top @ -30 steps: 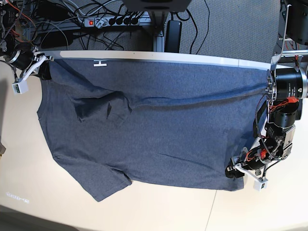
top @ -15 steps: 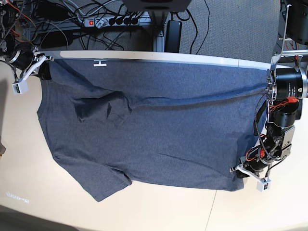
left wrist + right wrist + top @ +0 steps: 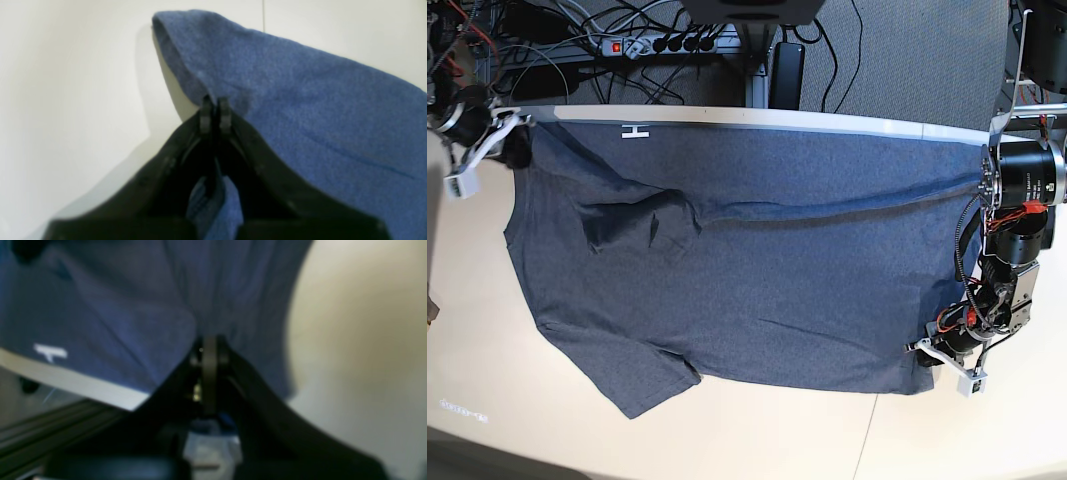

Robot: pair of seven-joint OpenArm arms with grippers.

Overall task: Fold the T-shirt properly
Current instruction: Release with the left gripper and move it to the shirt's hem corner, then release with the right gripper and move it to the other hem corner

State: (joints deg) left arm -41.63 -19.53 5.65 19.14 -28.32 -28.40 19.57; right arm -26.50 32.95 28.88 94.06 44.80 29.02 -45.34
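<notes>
T-shirt [image 3: 747, 260] spread flat across the table [image 3: 757, 440], one sleeve folded onto the chest | left pincer [image 3: 215, 110] clenched on a hem corner at the near edge | right pincer [image 3: 210, 353] shut and empty above the cloth at the far corner

Left gripper [image 3: 215, 110] at frame centre, black jaws closed together, tips pinching edge of T-shirt [image 3: 300, 100]. Blue heathered fabric rises from pinch point to rounded corner at upper left, then spreads down and right, filling right side of frame. Faint crease line runs across fabric at right. Strip of same fabric visible between jaw bases. Table [image 3: 66, 100] pale, bare at left; shadow under lifted corner.
</notes>
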